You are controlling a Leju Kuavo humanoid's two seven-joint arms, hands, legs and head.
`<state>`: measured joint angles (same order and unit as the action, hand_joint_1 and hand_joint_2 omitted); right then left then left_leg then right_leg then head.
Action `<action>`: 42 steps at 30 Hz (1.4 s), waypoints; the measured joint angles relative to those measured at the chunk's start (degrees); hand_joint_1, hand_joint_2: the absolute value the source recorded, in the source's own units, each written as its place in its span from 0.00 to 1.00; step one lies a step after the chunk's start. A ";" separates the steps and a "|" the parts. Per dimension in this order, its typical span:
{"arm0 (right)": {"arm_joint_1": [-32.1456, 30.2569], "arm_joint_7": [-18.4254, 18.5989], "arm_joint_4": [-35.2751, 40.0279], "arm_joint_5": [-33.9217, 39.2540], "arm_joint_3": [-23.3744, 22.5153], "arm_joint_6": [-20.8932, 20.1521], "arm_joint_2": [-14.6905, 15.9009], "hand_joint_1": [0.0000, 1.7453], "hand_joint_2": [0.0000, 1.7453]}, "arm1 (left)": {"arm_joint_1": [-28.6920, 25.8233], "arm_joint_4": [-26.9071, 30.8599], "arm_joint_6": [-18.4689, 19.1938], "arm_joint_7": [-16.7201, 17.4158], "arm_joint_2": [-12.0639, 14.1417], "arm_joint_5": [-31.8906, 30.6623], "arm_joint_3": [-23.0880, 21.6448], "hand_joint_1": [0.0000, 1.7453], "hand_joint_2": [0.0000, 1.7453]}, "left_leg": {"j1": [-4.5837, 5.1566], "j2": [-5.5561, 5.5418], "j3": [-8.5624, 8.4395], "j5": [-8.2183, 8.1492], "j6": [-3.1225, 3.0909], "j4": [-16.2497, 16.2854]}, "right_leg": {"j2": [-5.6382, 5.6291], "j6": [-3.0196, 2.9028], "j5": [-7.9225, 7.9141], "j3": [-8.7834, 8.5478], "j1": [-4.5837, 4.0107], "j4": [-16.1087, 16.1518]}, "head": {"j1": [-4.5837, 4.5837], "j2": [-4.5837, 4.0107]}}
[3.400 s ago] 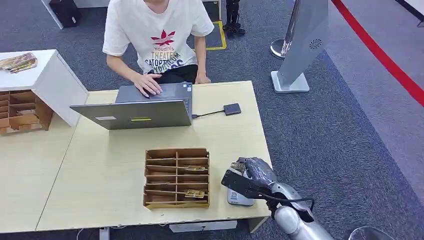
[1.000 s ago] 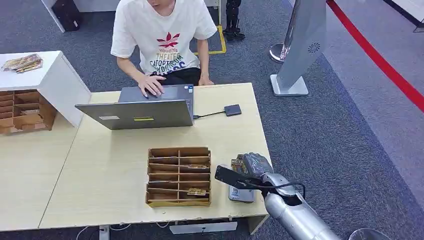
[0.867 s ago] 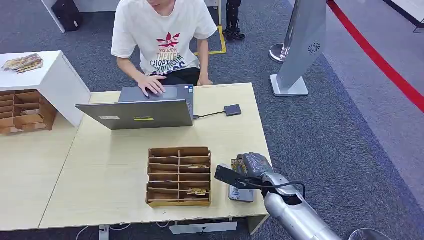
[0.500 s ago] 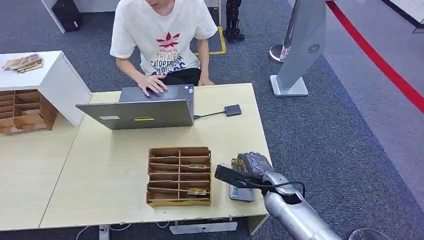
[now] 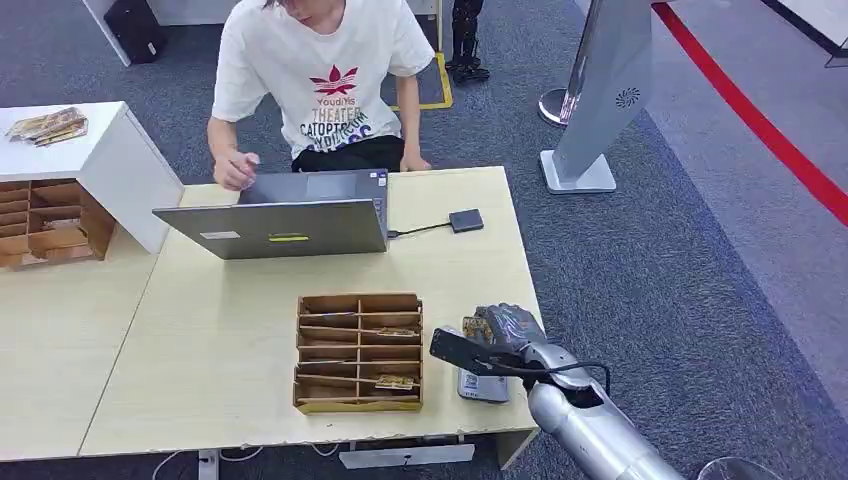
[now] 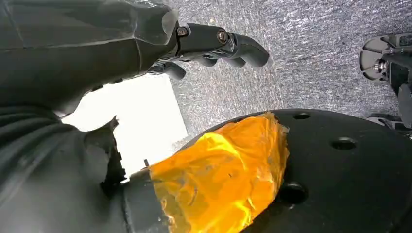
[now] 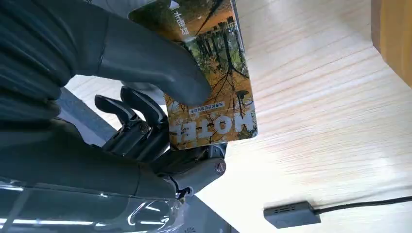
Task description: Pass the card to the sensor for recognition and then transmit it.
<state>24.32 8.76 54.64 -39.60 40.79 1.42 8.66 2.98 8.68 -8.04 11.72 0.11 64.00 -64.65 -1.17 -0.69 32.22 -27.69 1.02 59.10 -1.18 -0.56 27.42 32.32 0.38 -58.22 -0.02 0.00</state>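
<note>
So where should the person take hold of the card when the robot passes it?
By the free end of the card, the printed edge sticking out past the right hand. The thumb and fingers cover the other end, so come from the open side.

Even bright indoor light, soft shadows, overexposed white patch at left wrist

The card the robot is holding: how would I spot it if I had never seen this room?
Start at the pale wooden table and go to its near right corner, by the brown slotted box. There the right hand pinches the card under its thumb. Unlike the cards lying in the slots, it is held up, showing autumn trees and the word HOTEL.
</note>
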 joint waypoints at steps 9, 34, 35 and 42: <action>0.22 -0.15 -0.35 -0.07 -0.20 -0.20 -0.15 1.00 1.00 | 0.00 0.00 0.00 -0.07 0.00 0.26 0.00 0.00 0.00 | 0.00 0.00 0.00 0.00 0.00 0.00 | 0.00 0.02 -0.01 -0.01 0.00 0.03 | 0.02 0.00; 0.60 -0.48 -0.81 -0.17 -0.26 -0.50 -0.28 1.00 1.00 | 0.01 0.00 0.00 -0.42 0.00 0.26 -0.15 0.00 0.00 | 0.00 0.00 0.00 0.01 -0.01 0.00 | 0.00 0.03 -0.02 -0.02 0.00 0.07 | 0.00 0.00; 0.62 -0.48 -0.81 -0.17 -0.26 -0.55 -0.28 1.00 1.00 | 0.01 -0.02 0.00 -0.42 0.02 0.26 -0.20 0.00 0.00 | 0.00 0.00 0.00 0.01 -0.01 0.00 | 0.00 0.03 -0.02 -0.02 0.00 0.07 | 0.02 0.00; 0.74 -0.52 -0.85 -0.18 -0.28 -0.83 -0.31 1.00 1.00 | 0.01 0.00 0.02 -0.46 0.07 0.26 -0.33 0.00 0.00 | 0.00 0.00 0.00 0.02 -0.03 0.00 | 0.00 0.04 -0.03 -0.03 0.00 0.07 | 0.00 0.00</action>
<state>25.06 8.24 53.79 -39.78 40.50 0.59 8.35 2.99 8.68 -8.02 11.26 0.18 64.26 -64.98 -1.17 -0.69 32.23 -27.67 0.99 59.10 -1.18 -0.52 27.38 32.29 0.38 -58.14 -0.02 0.00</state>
